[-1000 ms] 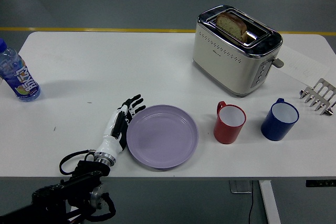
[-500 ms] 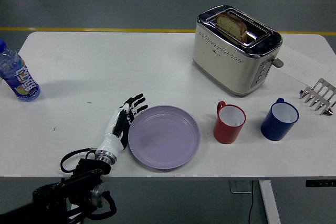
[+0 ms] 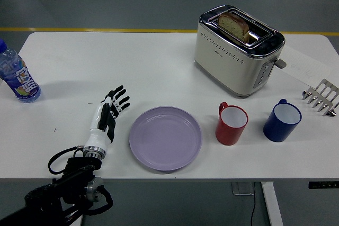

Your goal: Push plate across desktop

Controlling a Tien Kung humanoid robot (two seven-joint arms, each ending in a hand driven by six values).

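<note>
Robot hand [image 3: 108, 115] left of centre frame, fingers spread, empty, apart from lilac plate [image 3: 166, 138] lower centre on desk [image 3: 132, 67]; plate likely light, rigid, slides easily, push its left rim.

We had our left arm [image 3: 63, 189] coming up from the lower left corner, wrist straight. Our left hand [image 3: 104, 118] lay flat over the table, fingers [image 3: 117, 99] spread and pointing forward, holding nothing.
</note>
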